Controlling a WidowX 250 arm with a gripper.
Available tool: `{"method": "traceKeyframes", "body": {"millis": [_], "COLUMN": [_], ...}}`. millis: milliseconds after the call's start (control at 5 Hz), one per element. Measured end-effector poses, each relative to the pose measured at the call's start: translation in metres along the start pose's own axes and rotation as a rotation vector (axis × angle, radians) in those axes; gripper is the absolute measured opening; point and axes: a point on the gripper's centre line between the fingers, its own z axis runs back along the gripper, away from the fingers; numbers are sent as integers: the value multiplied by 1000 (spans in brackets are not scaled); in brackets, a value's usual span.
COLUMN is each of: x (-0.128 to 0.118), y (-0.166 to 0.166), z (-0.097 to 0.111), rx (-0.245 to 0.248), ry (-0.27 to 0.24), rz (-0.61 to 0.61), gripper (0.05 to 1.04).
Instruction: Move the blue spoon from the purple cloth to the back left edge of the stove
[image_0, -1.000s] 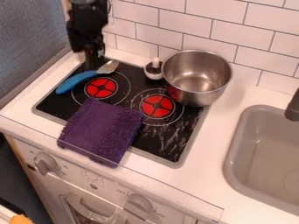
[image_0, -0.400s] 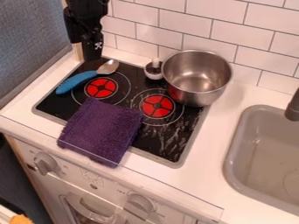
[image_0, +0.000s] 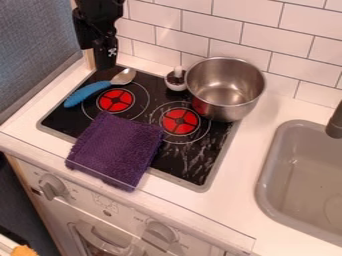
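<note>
Just behind the blue-handled spoon (image_0: 91, 90) hangs your claw (image_0: 105, 67). You cannot tell its opening, or whether it grips anything.

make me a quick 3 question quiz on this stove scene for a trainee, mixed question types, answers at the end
1. True or false: the gripper is nearer to the spoon than to the metal pot.
2. Where does the purple cloth lie on the stovetop?
a) along its back edge
b) across its front edge
c) at its right back corner
3. Fill in the blank: in the camera view, the metal pot stands to the ____ of the small white bowl.

Key: 1 true; 2 b; 3 right
</note>
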Motion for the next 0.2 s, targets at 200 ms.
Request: {"method": "traceKeyframes", "body": {"millis": [200], "x": [0], "y": [-1], "z": [0], "rx": [-2], "ry": [0], "rz": [1], "gripper": [1001]}}
